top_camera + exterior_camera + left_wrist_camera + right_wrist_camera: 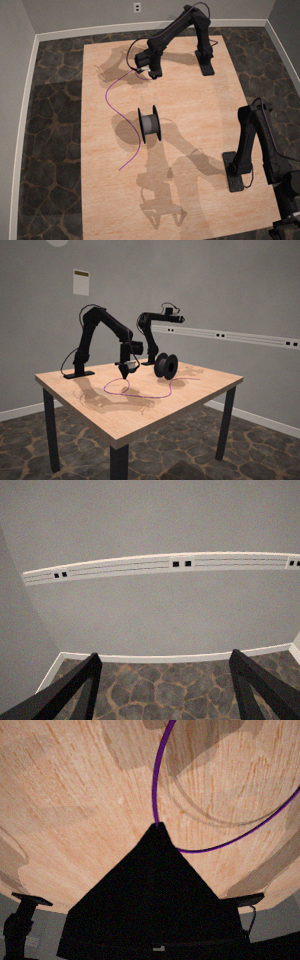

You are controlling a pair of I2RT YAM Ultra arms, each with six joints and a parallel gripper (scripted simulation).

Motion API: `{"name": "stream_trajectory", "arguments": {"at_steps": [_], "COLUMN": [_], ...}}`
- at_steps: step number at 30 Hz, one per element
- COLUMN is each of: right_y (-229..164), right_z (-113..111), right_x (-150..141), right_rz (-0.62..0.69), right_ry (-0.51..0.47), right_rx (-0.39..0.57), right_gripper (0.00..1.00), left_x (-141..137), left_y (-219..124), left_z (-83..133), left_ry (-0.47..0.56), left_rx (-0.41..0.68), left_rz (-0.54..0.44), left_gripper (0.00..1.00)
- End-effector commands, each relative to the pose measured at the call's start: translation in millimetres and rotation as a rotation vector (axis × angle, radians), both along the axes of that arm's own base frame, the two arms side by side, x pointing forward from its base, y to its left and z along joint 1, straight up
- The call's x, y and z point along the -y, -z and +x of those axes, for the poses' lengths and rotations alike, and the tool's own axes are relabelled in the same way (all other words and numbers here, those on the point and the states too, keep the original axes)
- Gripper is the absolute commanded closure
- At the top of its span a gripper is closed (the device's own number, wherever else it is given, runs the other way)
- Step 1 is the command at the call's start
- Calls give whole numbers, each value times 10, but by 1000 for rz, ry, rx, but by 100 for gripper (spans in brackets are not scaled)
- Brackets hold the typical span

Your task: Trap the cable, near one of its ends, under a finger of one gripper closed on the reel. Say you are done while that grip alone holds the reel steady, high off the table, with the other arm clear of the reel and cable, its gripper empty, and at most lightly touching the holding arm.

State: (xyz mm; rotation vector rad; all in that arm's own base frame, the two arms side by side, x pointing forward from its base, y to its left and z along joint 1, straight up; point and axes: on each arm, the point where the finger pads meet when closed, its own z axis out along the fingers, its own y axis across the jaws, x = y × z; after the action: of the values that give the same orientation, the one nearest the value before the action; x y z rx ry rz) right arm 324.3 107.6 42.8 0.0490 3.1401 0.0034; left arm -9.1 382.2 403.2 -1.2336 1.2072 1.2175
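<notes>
A black reel (150, 123) (166, 366) stands on its rims in the middle of the wooden table (200, 100) (205, 387). A thin purple cable (106, 95) (150, 397) (164, 759) lies loose in an S-curve past the reel's left flange, without being wound on it. One end loops back under my right gripper (156, 77) (124, 377) (156, 824). That gripper points down at the table top with its fingers shut on the cable near that end. My left gripper (183, 319) (163, 659) is wide open and empty. It is held high, level, facing the wall, far from reel and cable.
The two arm bases (205, 66) (232, 171) are bolted along the same table edge. The cable's other end (120, 169) lies free toward the near-left part of the table. The right arm's own purple wiring (128, 53) hangs beside its wrist.
</notes>
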Motion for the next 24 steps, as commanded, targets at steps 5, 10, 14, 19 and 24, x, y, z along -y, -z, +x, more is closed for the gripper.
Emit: {"name": "stream_trajectory", "arguments": {"at_steps": [5,10,14,19,24], "right_y": [4,-38,-41,-31,-34], "right_z": [4,52,70,69,84], "right_x": [29,15,11,13,10], "right_rz": [-14,-9,-8,-9,-7], "right_ry": [0,0,0,0,0], "right_rx": [-17,0,2,1,7], "right_gripper": [100,100,100,100,100], "left_x": [-7,-7,-7,-7,-7], "left_y": [7,7,7,7,7], "left_z": [-3,-3,-3,-3,-3], "left_ry": [-5,-5,-5,-5,-5], "left_rx": [-6,-6,-6,-6,-6], "left_rz": [5,5,5,5,5], "left_gripper": [0,0,0,0,0]}}
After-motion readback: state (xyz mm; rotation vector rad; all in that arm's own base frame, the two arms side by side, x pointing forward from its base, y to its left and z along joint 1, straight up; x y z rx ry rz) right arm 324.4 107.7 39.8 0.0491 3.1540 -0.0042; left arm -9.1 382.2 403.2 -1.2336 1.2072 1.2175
